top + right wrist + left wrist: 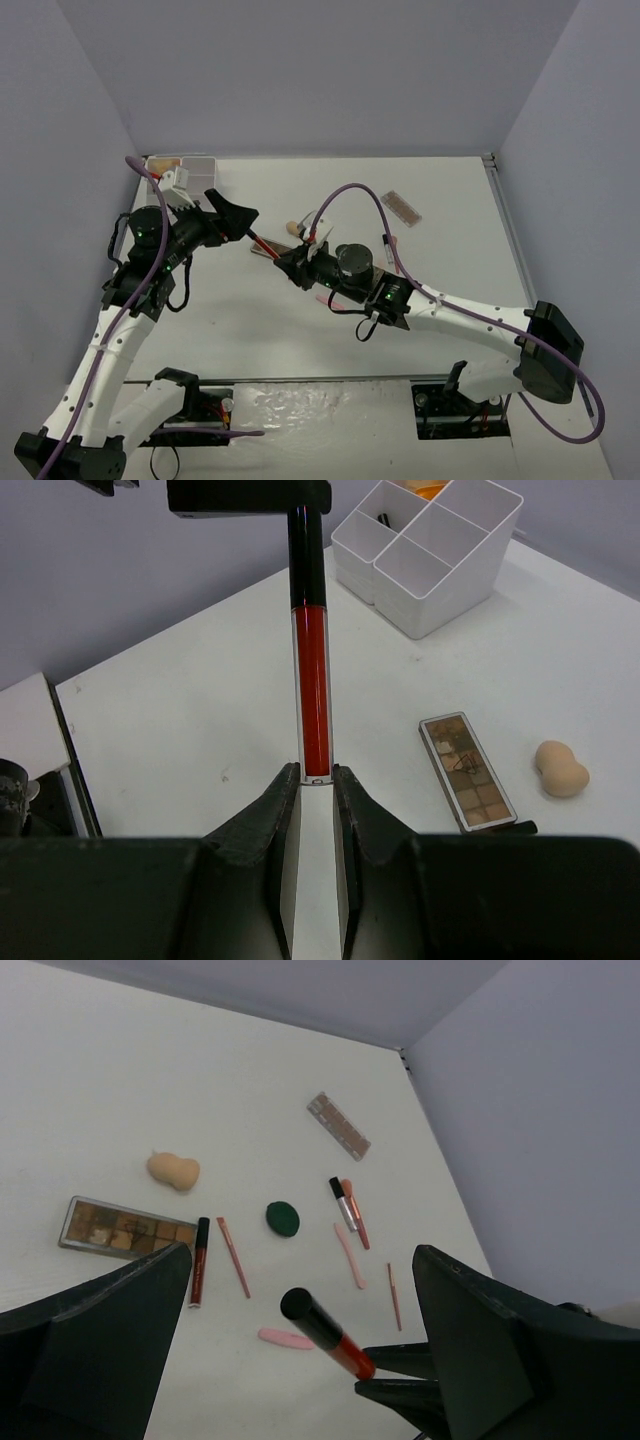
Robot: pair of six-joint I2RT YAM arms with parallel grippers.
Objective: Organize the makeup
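White table (300, 190), plain lavender walls (320, 70)

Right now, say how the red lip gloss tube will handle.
The red lip gloss tube is probably rigid, jutting straight from the right gripper pinching only its end. Its smooth round body may slip, and likely rolls if set down.

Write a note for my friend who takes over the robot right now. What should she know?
Right gripper: shut on the base of the red lip gloss, held up off the table.
Left gripper: open, jaws wide around the gloss's black cap, not closed on it.
Done: the white organizer box at the far left corner holds an orange item; little else shows inside.
Left: on the table lie an eyeshadow palette, a second palette, the beige sponge, the green compact, a dark-red tube and pink pencils.
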